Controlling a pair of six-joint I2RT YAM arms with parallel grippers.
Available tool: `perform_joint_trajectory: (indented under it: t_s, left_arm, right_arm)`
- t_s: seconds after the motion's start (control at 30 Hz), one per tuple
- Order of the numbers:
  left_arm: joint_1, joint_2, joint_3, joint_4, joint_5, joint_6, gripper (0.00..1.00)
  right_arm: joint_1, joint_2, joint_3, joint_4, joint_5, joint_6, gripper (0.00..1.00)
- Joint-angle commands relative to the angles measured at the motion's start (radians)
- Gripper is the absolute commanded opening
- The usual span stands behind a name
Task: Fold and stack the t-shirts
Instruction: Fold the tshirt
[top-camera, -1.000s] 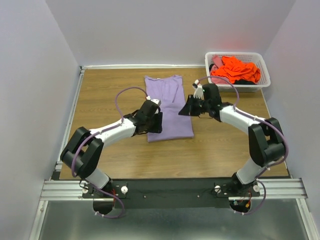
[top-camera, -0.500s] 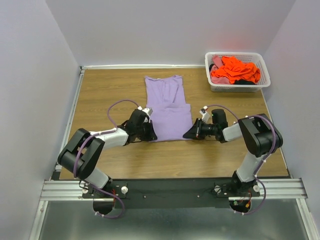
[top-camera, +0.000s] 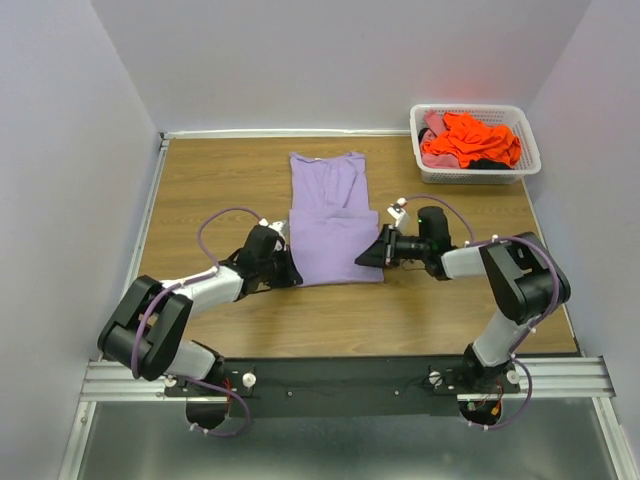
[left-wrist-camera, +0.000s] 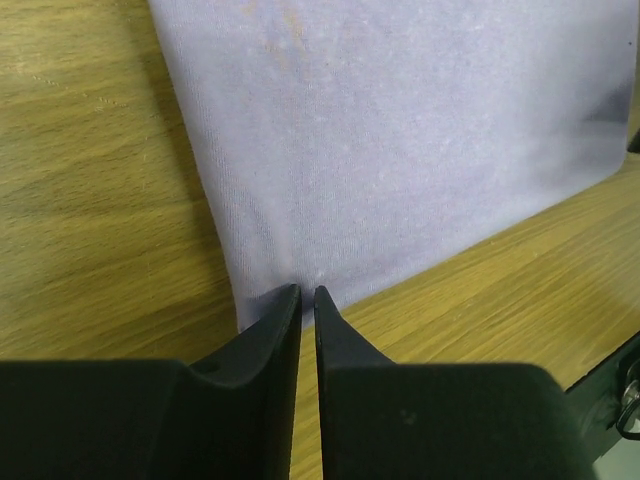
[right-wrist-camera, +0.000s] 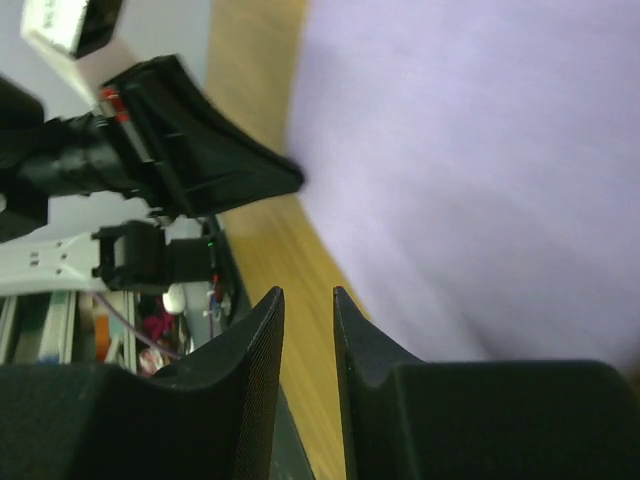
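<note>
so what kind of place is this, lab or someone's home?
Most likely a lab robot cell: left arm and right arm bolted to a metal rail, a wooden table boxed in by plain white walls, with a lavender t-shirt and white lattice basket staged.

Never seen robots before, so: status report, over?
Left gripper pinching near corner of lavender cotton t-shirt. Right gripper slightly parted beside its edge, empty. No obstruction seen.

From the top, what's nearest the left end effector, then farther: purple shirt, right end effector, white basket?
1. purple shirt, right at the left end effector tips.
2. right end effector, across the shirt.
3. white basket, far right corner.
</note>
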Motion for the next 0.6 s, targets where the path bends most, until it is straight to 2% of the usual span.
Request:
perform_joint_trajectory:
  t_s: [0.0,0.1,0.27,0.37,0.47,0.53,0.57]
  left_arm:
    - [0.004,-0.013,0.019,-0.037,-0.020,-0.001,0.17]
    - [0.004,-0.061,0.030,-0.044,-0.054,-0.010,0.18]
    - [0.013,-0.139,0.032,-0.080,-0.138,-0.032,0.18]
    - [0.016,-0.213,0.032,-0.116,-0.211,-0.046,0.18]
    - [0.019,-0.335,0.038,-0.175,-0.351,-0.070,0.19]
    - [0.019,-0.440,0.044,-0.207,-0.432,-0.073,0.21]
    - [0.019,-0.472,0.044,-0.216,-0.471,-0.073,0.30]
  right_arm:
    - [0.122,0.034,0.107,0.050,-0.053,0.055,0.33]
    - [0.187,0.127,0.151,0.128,-0.048,0.104,0.33]
    - [0.227,0.282,0.185,0.186,-0.036,0.119,0.33]
    - [0.227,0.354,0.184,0.191,-0.022,0.108,0.32]
    - [0.227,0.390,0.176,0.190,-0.025,0.101,0.32]
    - [0.227,0.364,0.170,0.188,-0.026,0.098,0.32]
    - [0.225,0.344,0.161,0.185,-0.025,0.098,0.32]
